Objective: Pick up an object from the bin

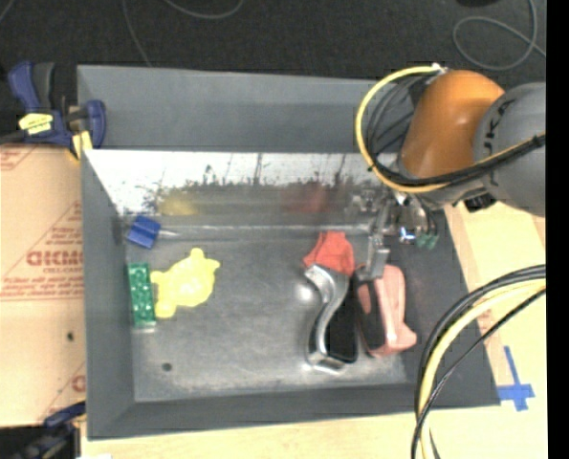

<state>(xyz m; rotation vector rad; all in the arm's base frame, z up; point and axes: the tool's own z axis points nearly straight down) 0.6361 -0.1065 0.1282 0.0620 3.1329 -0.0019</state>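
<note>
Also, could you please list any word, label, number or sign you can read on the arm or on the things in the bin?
"UK": dark letters on the grey arm link, partly cut off, so only a likely reading.
On the green block: pale dots only, no letters or digits.
On the other things in the bin: no text that can be read.

The bin point(255, 338) is grey metal, its floor dull and scuffed, its back wall polished enough to throw smeared reflections. The yellow toy point(184, 283) looks like smooth, matt soft plastic. The green block point(141, 295) and the small blue piece point(143, 231) look like hard plastic with a slight gloss. The red thing point(330, 252) looks matt and crumpled, perhaps cloth. The silver-and-black tool point(320, 299) has a chrome-like shine beside a glossy black part. The pink thing point(396, 309) is matt and rubbery-looking. The arm's orange cover point(451, 113) is smooth and glossy.
</note>
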